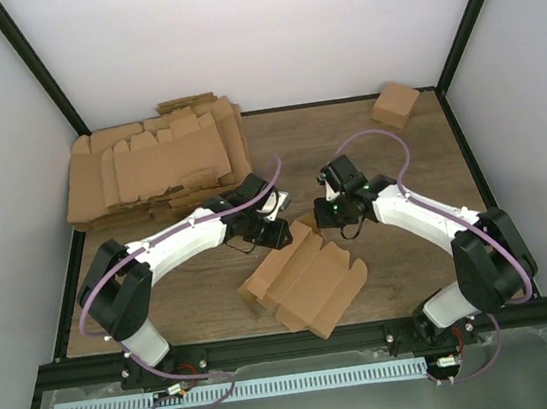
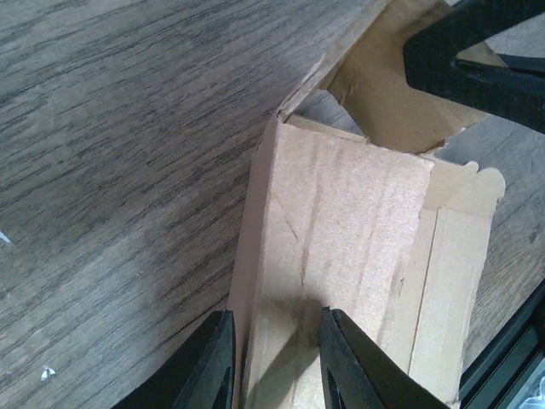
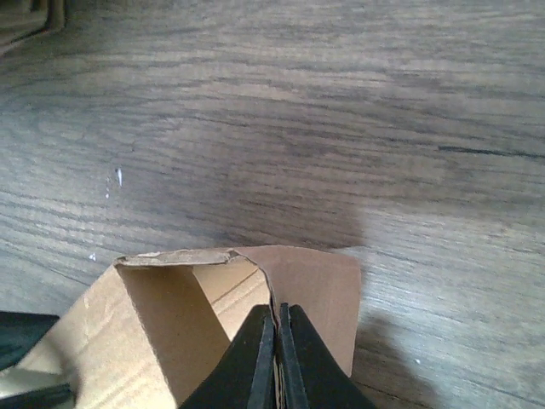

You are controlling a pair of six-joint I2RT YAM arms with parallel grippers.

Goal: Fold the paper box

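Observation:
The paper box [image 1: 304,279] is a brown cardboard blank lying mid-table, partly folded, with its far end raised. My left gripper [image 1: 274,233] comes at that end from the left. In the left wrist view its jaws [image 2: 274,317] straddle a folded wall of the box [image 2: 341,230], one finger pressed on each side. From the right, my right gripper [image 1: 328,215] meets the same end. In the right wrist view it [image 3: 276,311] is shut on the thin edge of an upright flap [image 3: 319,285]. The right gripper's black fingers [image 2: 477,68] show in the left wrist view over the far flap.
A thick pile of brown cardboard blanks [image 1: 152,162] lies at the back left. A small cube-like brown carton [image 1: 394,104] stands in the back right corner. Black frame rails [image 1: 301,337] border the wooden table [image 1: 403,268], and white walls enclose it.

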